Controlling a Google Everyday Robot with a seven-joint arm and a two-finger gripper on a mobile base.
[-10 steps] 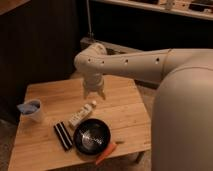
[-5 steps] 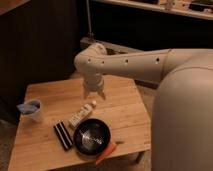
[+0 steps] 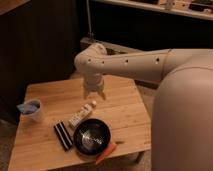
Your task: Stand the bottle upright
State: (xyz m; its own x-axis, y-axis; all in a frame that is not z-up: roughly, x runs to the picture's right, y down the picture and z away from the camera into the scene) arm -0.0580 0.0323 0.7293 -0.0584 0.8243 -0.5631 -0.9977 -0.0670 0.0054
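While the arm (image 3: 127, 62) reaches in from the right edge of the camera view, the gripper (image 3: 94, 95) hangs pointing down above the wooden table (image 3: 125, 117), its two fingers (image 3: 88, 94) spread apart with nothing between them. Just below the gripper and slightly nearer the camera, the bottle (image 3: 82, 114) lies on its side on the tabletop, not touching the tool. Its pale cap end points up toward the gripper, and its base points away, toward the table's front left. Beyond the bottle's base, farther from the gripper, a black-and-white striped block (image 3: 63, 135) lies flat. Just beside the bottle, on the near side from the gripper, sits a round black pan (image 3: 92, 136). An orange stick (image 3: 106, 152) rests at the pan's far side from the gripper, near the table's front edge. Well off to the gripper's left in the view, a white cup (image 3: 32, 111) stands near the table's edge.
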